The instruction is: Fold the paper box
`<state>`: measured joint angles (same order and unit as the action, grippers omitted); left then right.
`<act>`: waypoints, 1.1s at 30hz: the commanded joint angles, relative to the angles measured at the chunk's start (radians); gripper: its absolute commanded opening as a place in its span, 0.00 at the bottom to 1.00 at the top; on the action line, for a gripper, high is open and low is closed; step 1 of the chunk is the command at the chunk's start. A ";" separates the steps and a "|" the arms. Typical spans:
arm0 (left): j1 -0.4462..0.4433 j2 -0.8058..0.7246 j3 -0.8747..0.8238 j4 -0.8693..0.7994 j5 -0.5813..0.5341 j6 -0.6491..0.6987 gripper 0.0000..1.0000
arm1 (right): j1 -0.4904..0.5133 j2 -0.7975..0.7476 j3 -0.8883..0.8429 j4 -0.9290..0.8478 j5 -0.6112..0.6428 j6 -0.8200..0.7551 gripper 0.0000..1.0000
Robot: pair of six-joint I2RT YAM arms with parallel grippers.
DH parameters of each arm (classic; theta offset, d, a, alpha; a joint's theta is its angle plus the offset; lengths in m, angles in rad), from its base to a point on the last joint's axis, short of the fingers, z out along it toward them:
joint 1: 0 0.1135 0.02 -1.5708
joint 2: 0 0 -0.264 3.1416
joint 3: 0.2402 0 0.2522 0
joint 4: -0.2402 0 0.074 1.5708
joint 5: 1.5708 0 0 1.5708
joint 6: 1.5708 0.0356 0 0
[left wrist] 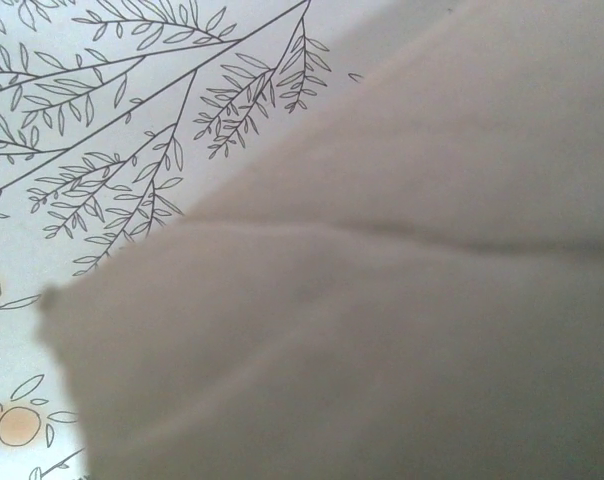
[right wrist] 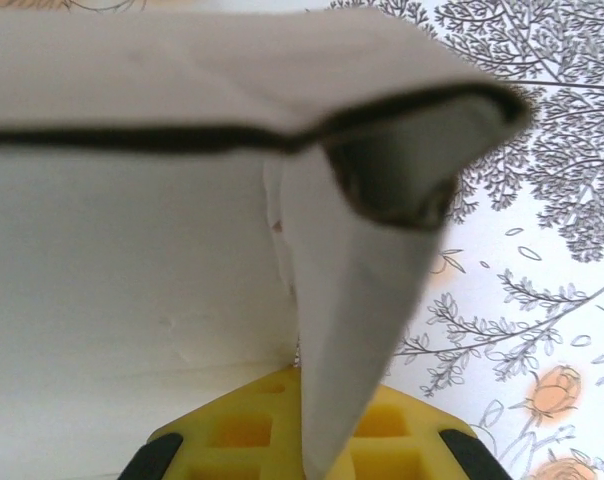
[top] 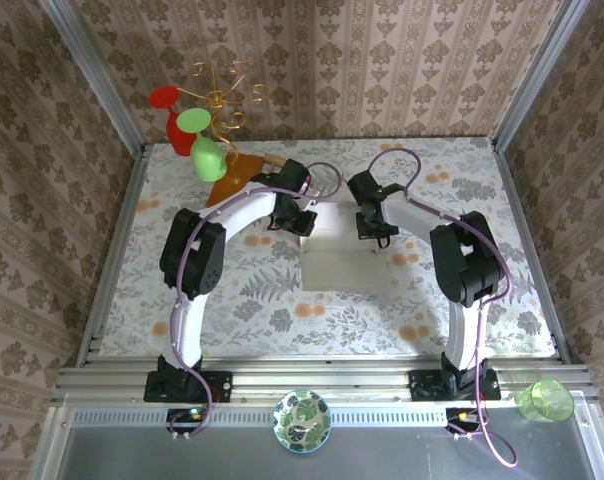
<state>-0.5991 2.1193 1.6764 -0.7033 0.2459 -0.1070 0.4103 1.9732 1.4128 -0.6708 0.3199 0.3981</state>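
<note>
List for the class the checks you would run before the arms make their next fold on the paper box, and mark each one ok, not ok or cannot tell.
1. Paper box lies on the floral tablecloth between the two arms: ok.
2. Left claw is at the box's far left corner: ok.
3. Right claw is at the box's far right corner: ok.
4. Side flap stands bent up from the box panel in the right wrist view: ok.
5. Either claw shut on the cardboard: cannot tell.
6. Wooden board lies apart from the box: ok.
</note>
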 commanded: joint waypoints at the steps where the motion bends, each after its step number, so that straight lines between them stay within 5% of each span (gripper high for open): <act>1: 0.000 0.022 0.026 -0.001 -0.025 -0.017 0.00 | 0.023 0.043 0.044 -0.116 0.141 -0.014 0.00; 6: -0.004 0.027 0.028 -0.012 -0.072 -0.037 0.00 | 0.041 0.071 0.102 -0.172 0.161 0.011 0.00; 20: -0.076 0.072 0.062 -0.082 -0.459 -0.176 0.00 | 0.049 0.090 0.170 -0.225 0.058 0.043 0.00; 25: -0.084 0.066 0.030 -0.018 -0.422 -0.200 0.00 | 0.049 0.097 0.169 -0.221 0.034 0.040 0.00; 28: -0.079 0.044 0.020 0.004 -0.394 -0.200 0.16 | 0.047 0.101 0.169 -0.223 0.030 0.038 0.00; 33: -0.061 -0.029 -0.038 0.086 -0.357 -0.198 0.29 | 0.040 0.112 0.174 -0.226 0.015 0.043 0.00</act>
<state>-0.6769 2.1452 1.6737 -0.6640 -0.1036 -0.2996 0.4480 2.0521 1.5589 -0.8360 0.3496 0.4454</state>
